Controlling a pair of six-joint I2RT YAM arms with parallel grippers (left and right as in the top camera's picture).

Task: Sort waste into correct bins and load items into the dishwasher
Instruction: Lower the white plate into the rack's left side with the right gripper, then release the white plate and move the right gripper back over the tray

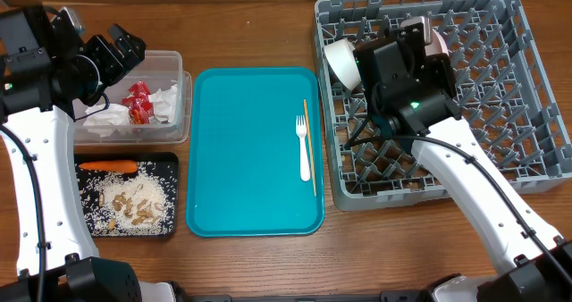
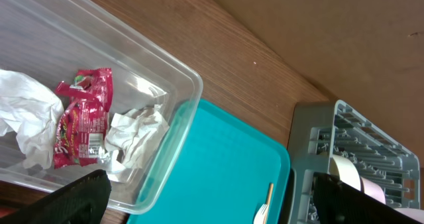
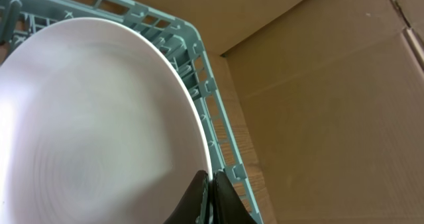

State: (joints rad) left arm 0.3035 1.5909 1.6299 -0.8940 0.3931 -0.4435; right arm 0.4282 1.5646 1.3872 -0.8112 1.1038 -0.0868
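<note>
Right gripper [image 3: 211, 184]: clamped on pale pink plate [image 3: 99, 118] rim, in dish rack [image 1: 500, 96]
Left gripper [image 2: 209, 184]: jaws wide apart above clear tub [image 1: 179, 96] with red wrapper [image 1: 138, 103], napkins [image 1: 103, 119]
Teal tray [image 1: 241, 159]: fork [image 1: 303, 146] and wooden stick [image 1: 309, 141]
Crowding: white cup [image 1: 340, 62] beside right arm [image 1: 465, 159]

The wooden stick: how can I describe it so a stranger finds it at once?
Find the big teal tray in the table's middle. Near its right edge lie a white fork and, beside it, the wooden stick. The stick is longer, thinner, tan, without prongs.
</note>
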